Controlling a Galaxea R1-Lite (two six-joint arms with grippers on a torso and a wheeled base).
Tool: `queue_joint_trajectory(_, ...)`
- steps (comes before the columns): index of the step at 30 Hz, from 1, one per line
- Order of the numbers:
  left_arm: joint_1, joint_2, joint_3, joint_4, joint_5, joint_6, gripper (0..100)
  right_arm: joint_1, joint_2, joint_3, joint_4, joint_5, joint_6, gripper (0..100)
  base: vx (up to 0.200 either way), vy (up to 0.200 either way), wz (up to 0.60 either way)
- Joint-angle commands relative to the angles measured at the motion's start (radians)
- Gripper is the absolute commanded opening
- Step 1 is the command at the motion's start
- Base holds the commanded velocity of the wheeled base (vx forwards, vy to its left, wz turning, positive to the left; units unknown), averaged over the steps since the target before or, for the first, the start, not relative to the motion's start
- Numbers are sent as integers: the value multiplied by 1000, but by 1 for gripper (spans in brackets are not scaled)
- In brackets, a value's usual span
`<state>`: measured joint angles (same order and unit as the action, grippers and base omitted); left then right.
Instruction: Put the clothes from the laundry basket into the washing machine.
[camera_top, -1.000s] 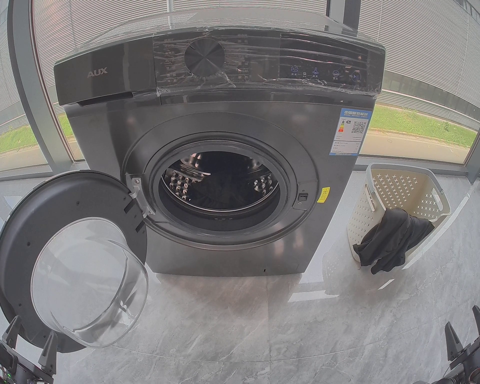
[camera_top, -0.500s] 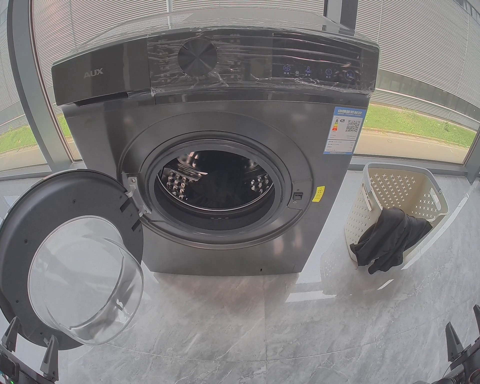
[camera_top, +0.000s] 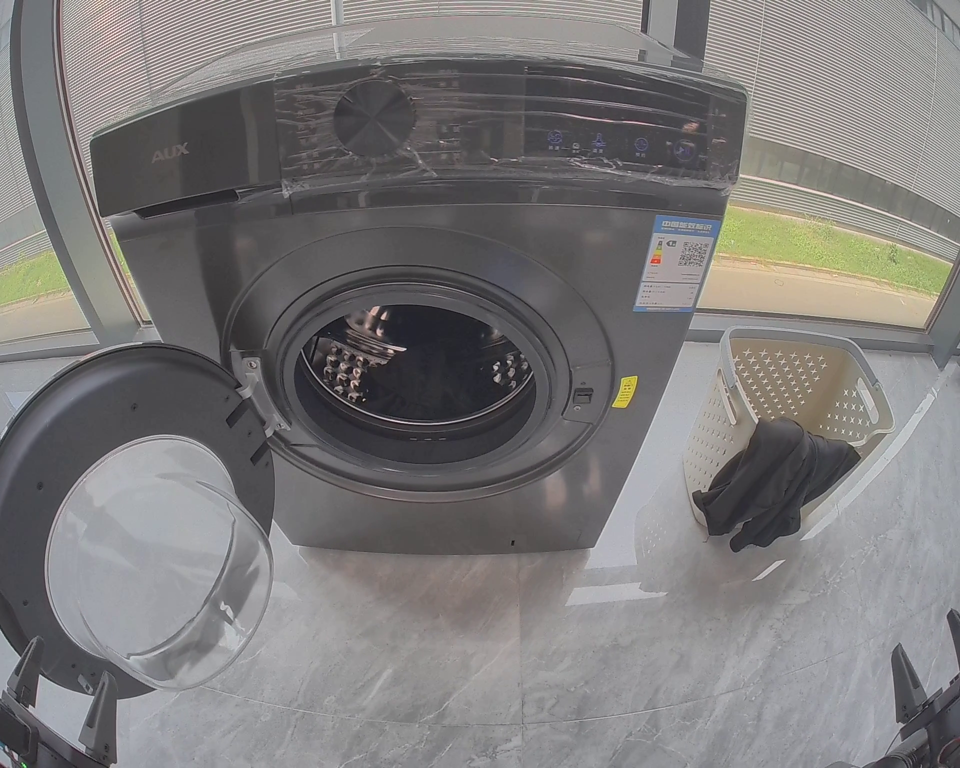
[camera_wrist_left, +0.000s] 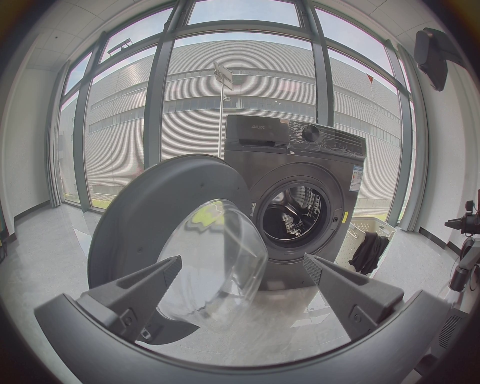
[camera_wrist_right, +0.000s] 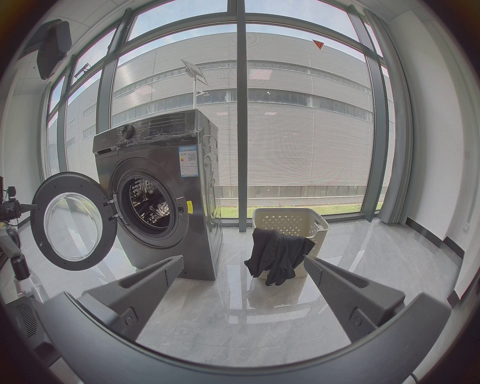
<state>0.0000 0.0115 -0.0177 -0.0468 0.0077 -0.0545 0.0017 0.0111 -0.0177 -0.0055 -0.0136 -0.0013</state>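
Note:
A grey front-loading washing machine (camera_top: 420, 300) faces me, its round door (camera_top: 130, 510) swung open to the left and the drum (camera_top: 415, 365) dark inside. To its right a cream laundry basket (camera_top: 800, 385) stands on the floor with a black garment (camera_top: 765, 480) draped over its front rim. My left gripper (camera_top: 60, 690) is low at the left corner, open, just in front of the door's glass bowl (camera_wrist_left: 212, 260). My right gripper (camera_top: 935, 665) is low at the right corner, open and holding nothing, well short of the basket (camera_wrist_right: 292, 225) and garment (camera_wrist_right: 275, 252).
Glossy grey marble floor (camera_top: 520, 650) stretches between me and the machine. Large windows (camera_top: 850, 150) with grey frames run behind the machine. The open door juts out over the floor on the left side.
The whole head view has shifted a little left, so the camera moved; machine, basket and garment keep their places. Both grippers stay low and open.

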Motion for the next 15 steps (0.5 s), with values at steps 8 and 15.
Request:
queue_joint_trajectory(8, 0, -11, 13, -1, 2, -2, 100, 0, 0, 18, 1, 0, 0, 100, 0, -200, 0)
queue_joint_trajectory(15, 0, -11, 13, -1, -3, 13, 100, 0, 0, 18, 1, 0, 0, 100, 0, -200, 0)
